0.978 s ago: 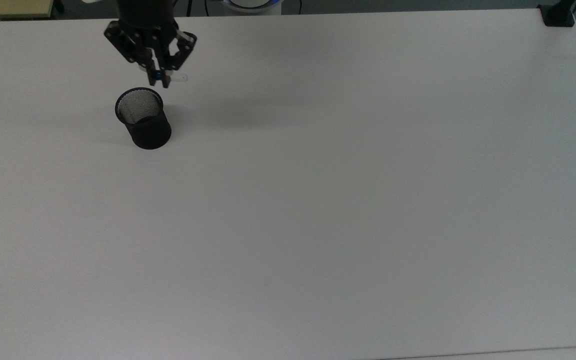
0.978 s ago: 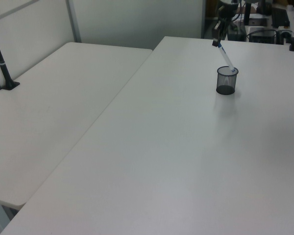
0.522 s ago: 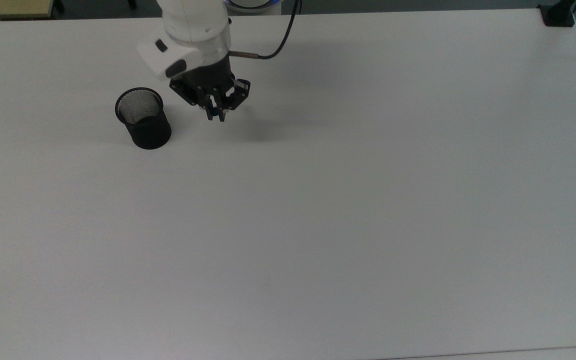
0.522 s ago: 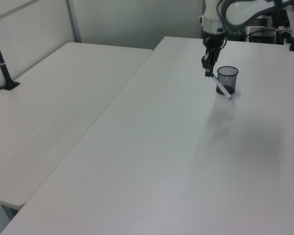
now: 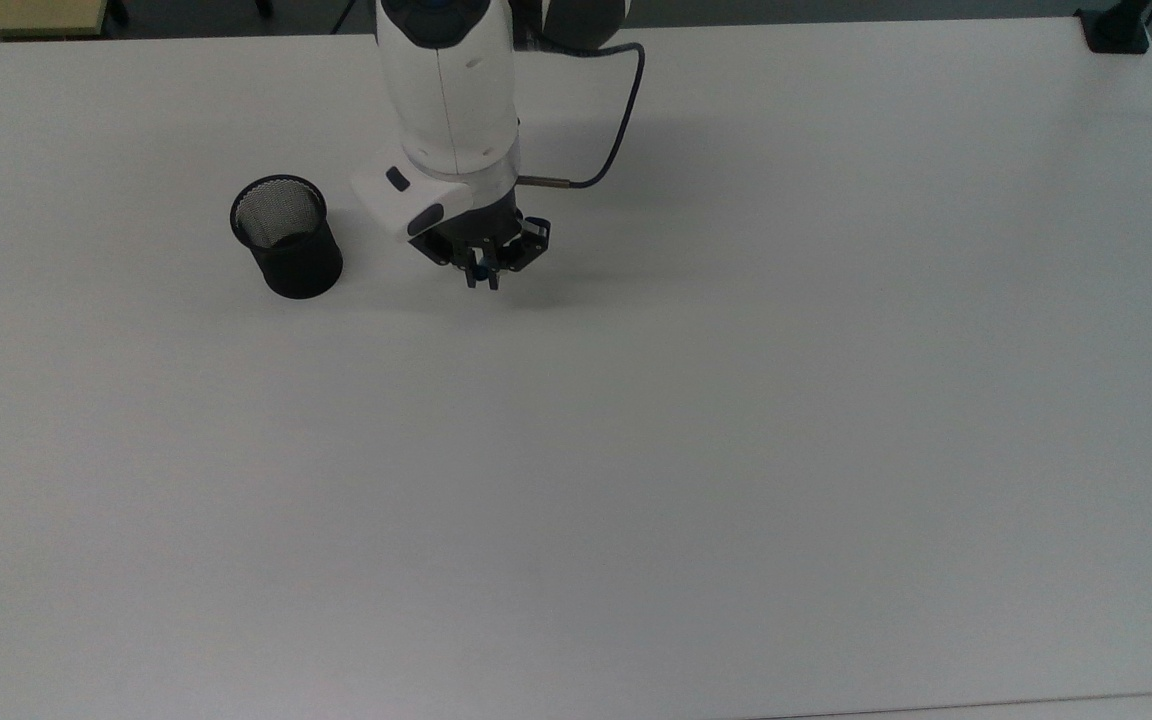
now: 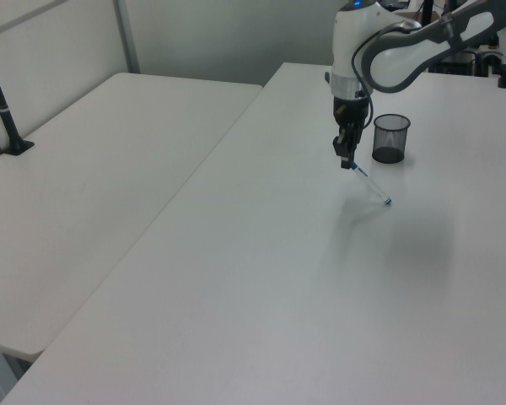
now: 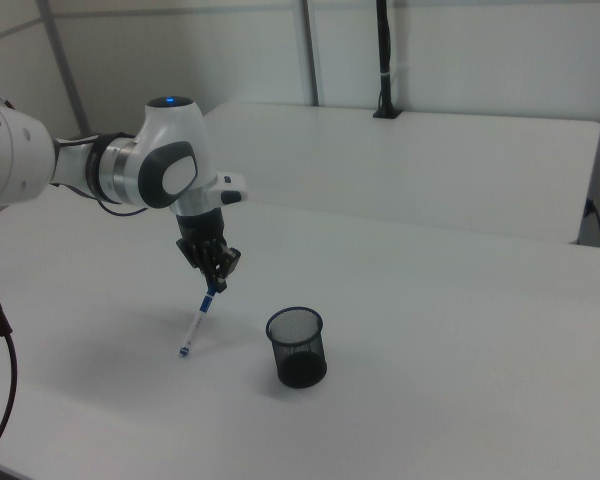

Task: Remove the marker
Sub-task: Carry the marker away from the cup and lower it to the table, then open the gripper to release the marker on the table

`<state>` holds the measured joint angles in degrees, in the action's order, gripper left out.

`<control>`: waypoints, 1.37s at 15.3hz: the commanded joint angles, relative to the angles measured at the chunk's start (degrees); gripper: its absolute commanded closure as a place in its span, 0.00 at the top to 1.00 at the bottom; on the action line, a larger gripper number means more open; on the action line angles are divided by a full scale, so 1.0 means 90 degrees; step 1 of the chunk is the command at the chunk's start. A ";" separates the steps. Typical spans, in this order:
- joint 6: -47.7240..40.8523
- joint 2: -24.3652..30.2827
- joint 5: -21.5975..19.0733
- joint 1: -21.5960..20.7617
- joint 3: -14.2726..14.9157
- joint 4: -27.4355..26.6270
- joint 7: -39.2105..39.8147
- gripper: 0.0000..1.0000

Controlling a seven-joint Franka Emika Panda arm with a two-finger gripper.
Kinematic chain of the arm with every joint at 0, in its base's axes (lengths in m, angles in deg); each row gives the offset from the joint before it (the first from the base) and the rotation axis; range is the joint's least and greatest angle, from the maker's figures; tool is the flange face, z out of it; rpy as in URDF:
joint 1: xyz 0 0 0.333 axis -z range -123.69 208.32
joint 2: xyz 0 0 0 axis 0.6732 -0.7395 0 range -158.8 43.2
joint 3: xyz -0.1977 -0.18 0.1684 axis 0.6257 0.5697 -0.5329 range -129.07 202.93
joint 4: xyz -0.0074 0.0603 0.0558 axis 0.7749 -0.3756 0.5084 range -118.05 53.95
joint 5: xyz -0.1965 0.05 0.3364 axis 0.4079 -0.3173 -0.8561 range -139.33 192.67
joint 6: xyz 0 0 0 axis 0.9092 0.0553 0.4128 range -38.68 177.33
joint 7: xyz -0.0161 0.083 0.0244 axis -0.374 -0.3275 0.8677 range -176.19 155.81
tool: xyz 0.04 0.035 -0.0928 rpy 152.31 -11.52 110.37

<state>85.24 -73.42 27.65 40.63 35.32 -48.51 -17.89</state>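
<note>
Left view, upper right: the gripper [image 6: 346, 160] pinches the marker [image 6: 371, 183] by its capped end; light, stiff and smooth, it may pivot when held so high.

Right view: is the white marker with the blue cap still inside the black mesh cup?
No. The white marker with the blue cap hangs tilted from the claw, beside the black mesh cup.

Black, white and a touch of blue on a pale grey-white bench [image 5: 736, 450].

The marker [image 7: 197, 322] is white with blue bands and a blue tip; the mesh cup [image 5: 286, 237] is black wire; the arm [image 5: 448, 90] is white, its end effector [image 5: 481, 275] black.
</note>
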 commanded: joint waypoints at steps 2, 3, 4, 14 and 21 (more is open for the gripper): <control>0.0707 -0.0383 0.0281 -0.0165 -0.0035 0.0013 -0.0404 0.03; 0.0814 -0.0471 0.0379 -0.0194 -0.0094 0.0003 -0.0414 0.06; 0.0864 -0.0510 0.0447 -0.0204 -0.0104 -0.0007 -0.0423 0.09; 0.0796 -0.0423 0.0546 -0.0155 -0.0104 0.0012 -0.0433 0.78; -0.0676 0.0845 0.0536 0.0108 -0.0104 0.0266 -0.0609 1.00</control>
<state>86.69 -72.47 31.72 40.45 34.43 -46.23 -21.99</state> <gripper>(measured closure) 0.000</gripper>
